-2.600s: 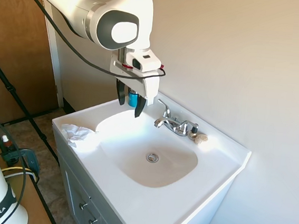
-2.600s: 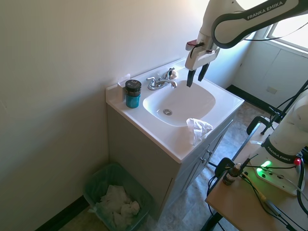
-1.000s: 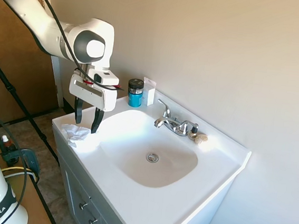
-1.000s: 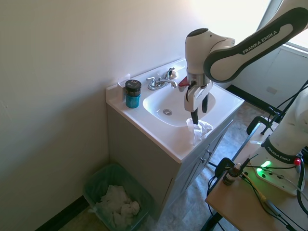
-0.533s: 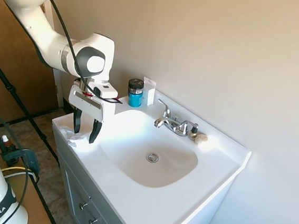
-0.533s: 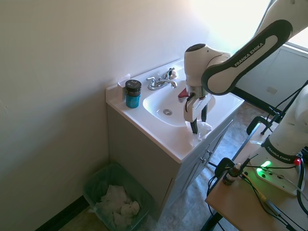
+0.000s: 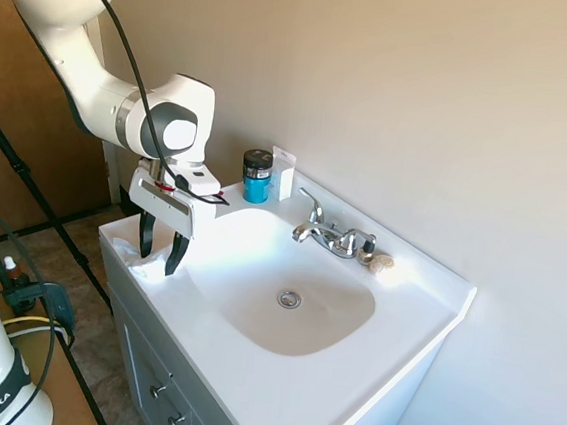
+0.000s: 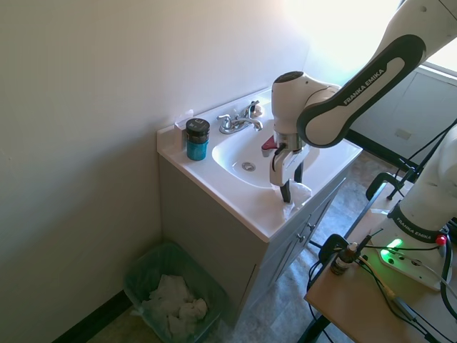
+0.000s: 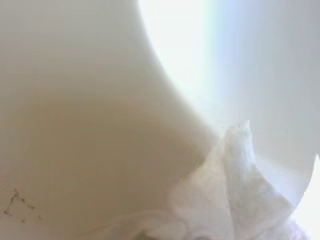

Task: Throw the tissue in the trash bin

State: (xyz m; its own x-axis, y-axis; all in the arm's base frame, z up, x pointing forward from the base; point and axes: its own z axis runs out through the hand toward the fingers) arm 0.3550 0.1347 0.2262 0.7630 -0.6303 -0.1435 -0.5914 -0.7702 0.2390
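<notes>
The tissue [image 8: 300,193], a crumpled white wad, lies on the front corner of the white sink counter [image 7: 248,370]. In the first exterior view much of the tissue [image 7: 139,262] shows beneath my hand. My gripper [image 7: 158,254] [image 8: 291,189] is open and points straight down, one finger on each side of the wad, tips close to the counter. The wrist view shows the tissue [image 9: 235,200] large and close. The trash bin [image 8: 140,275], green-lined and holding white paper wads, stands on the floor beside the vanity, below the counter's far end.
A blue jar with a black lid [image 7: 257,176] [image 8: 197,138] stands at the counter's back corner. The chrome faucet [image 7: 326,236] [image 8: 239,122] rises behind the basin [image 7: 290,299]. A small tan object [image 7: 380,263] lies by the faucet. A wooden table [image 8: 357,300] stands near the vanity's front.
My gripper came over from the faucet side to the counter's corner and has dropped lower over the last second, so its open fingers now stand around the tissue.
</notes>
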